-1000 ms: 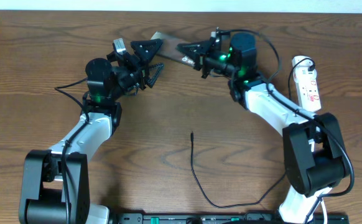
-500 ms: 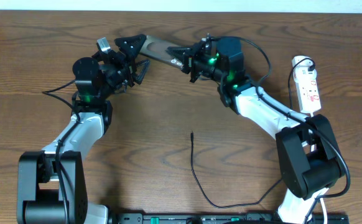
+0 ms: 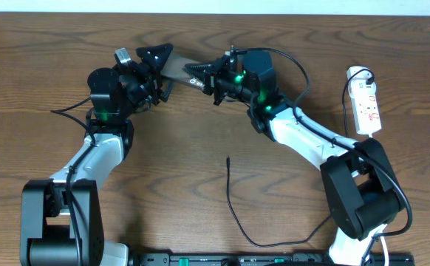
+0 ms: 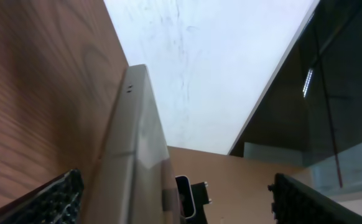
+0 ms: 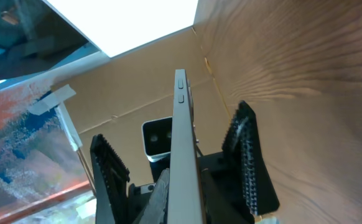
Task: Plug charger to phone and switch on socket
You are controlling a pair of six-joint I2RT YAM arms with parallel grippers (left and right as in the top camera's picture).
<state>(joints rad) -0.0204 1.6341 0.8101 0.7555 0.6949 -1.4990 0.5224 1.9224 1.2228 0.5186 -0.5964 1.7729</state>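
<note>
1. Lower centre of the overhead view: the charger [image 3: 230, 193] lies loose on the table [image 3: 163, 162]. It loops up to its tip [image 3: 228, 158], which points toward the top of the frame. Nothing holds it, and its cable runs under the right arm.
2. Right edge: the socket [image 3: 366, 100] lies flat beside the right arm, untouched. My read is that the switch comes last, so it simply waits there.
3. Upper centre: the right gripper [image 3: 206, 77] is pinching the phone [image 3: 179, 66]. Its wrist view shows the thin edge with side buttons standing between the fingers [image 5: 248, 163]. The phone is tilted on edge and looks raised off the wood.
4. Just left of that: the left gripper [image 3: 160, 69] stands spread wide around the phone's other end. One finger [image 4: 60, 194] is just beside the phone's face, and the other is well clear.
5. I judge this a two-arm reposition: the right carries while the left frames the slab to steady or take it, so the port can face the tip. Which end has the port I cannot tell.
</note>
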